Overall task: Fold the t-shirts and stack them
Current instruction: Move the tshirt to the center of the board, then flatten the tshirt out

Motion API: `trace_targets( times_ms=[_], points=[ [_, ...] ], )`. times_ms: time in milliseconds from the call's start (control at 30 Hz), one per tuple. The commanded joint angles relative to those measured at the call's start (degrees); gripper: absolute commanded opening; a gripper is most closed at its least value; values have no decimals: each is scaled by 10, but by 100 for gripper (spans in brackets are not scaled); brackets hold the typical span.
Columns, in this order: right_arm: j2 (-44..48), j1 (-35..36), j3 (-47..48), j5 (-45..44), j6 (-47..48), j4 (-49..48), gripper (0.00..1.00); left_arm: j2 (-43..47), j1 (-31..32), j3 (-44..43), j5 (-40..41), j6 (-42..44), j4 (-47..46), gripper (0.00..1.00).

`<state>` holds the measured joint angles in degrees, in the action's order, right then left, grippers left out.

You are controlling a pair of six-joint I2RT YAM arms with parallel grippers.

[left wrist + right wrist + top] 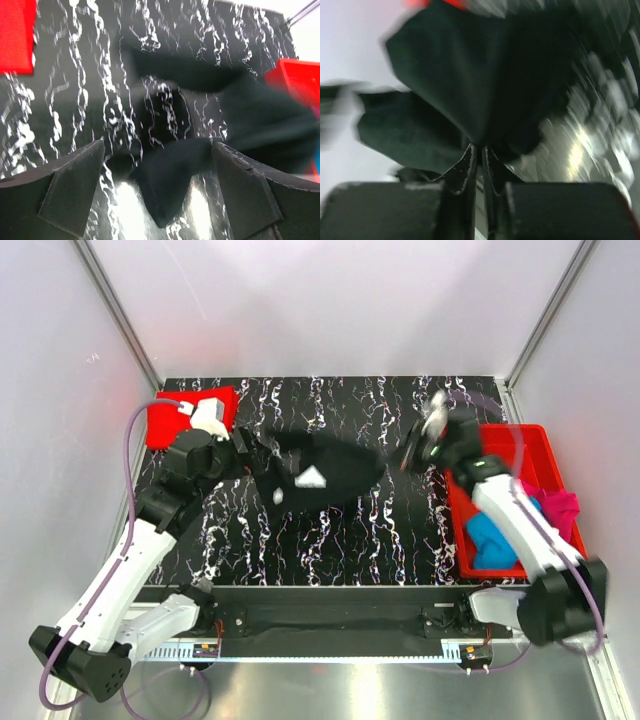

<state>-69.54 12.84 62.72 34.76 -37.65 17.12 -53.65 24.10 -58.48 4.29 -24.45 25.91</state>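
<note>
Marbled table [400, 530], black tee [335, 475] nipped by R jaws, btwn spread L jaws

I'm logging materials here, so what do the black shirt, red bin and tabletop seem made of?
The black shirt looks like soft matte cloth, maybe cotton: it drapes and gathers into folds. The red bin looks like rigid smooth plastic, with straight walls. The tabletop is a hard, slightly glossy sheet with marble print; its material is unclear.

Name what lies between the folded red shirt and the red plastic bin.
Top view: the black cloth t-shirt over the marbled black table, pinched by the right claw.
</note>
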Motion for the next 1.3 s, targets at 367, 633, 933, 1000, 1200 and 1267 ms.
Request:
trace_targets(
  times_ms=[367, 633, 933, 1000, 1200, 1267],
  points=[
    [-9, 38, -69, -161, 105, 112, 59, -32, -45, 169, -171, -135, -54, 90],
    [-290, 102, 154, -181, 205, 100, 61, -115, -46, 253, -135, -162, -137, 85],
    [-599, 111, 449, -102, 281, 181, 66, -205, -46, 250, -113, -155, -164, 81],
    [-627, 116, 463, -109, 292, 180, 65, -224, -46, 246, -109, -152, -168, 76],
    [-639, 121, 502, -162, 277, 169, 14, -252, -47, 196, -113, -148, -150, 16],
    [-610, 120, 524, -229, 265, 188, 0, -240, -48, 155, -103, -137, -91, 0]
  ],
)
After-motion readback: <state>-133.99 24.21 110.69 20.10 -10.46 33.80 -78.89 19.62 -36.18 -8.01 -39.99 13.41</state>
